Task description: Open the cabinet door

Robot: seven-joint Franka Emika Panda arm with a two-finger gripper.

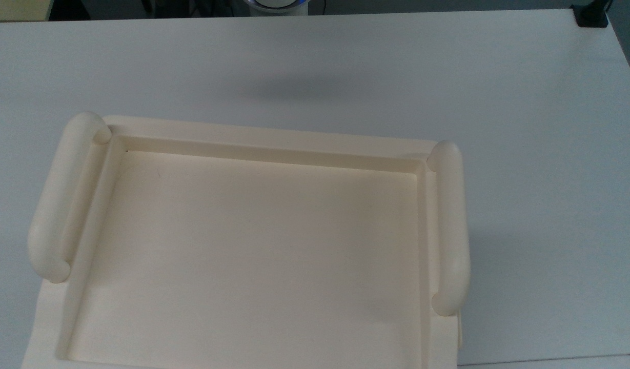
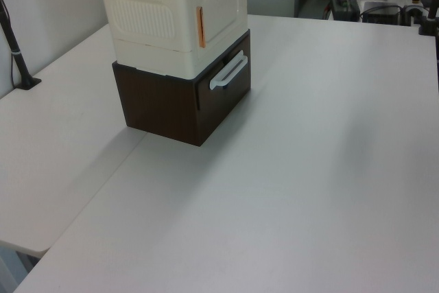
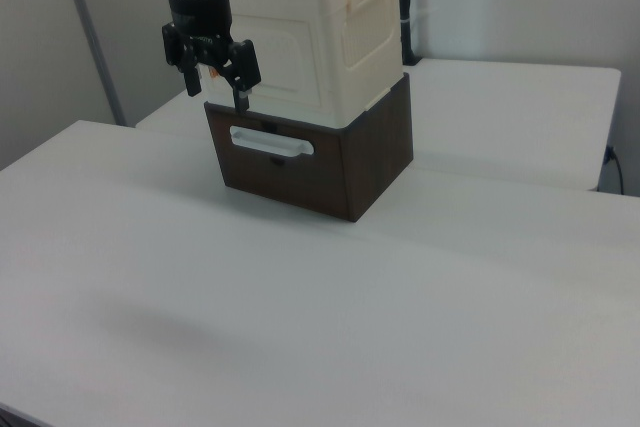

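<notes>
The cream cabinet (image 2: pixel 158 18) stands on a dark brown box, and its recessed top (image 1: pixel 253 246) has a thick rounded bar along each side. In the left view the cabinet door (image 2: pixel 223 6) is the face turned to the right, shut flat, with an orange strip (image 2: pixel 200 27) at its left edge. In the right view the cabinet door (image 3: pixel 290 57) faces the camera. My gripper (image 3: pixel 215 85) hangs open in front of the door's left part, fingers pointing down high above the table and well out from the cabinet, holding nothing.
Under the cabinet sits a dark brown drawer box (image 2: pixel 161 104) with a white bar handle (image 3: pixel 271 142). The white table (image 2: pixel 309 169) spreads wide in front. A black clamp (image 1: pixel 591 15) sits at the top view's far right corner, a black pole (image 2: pixel 17 53) at the left view's left.
</notes>
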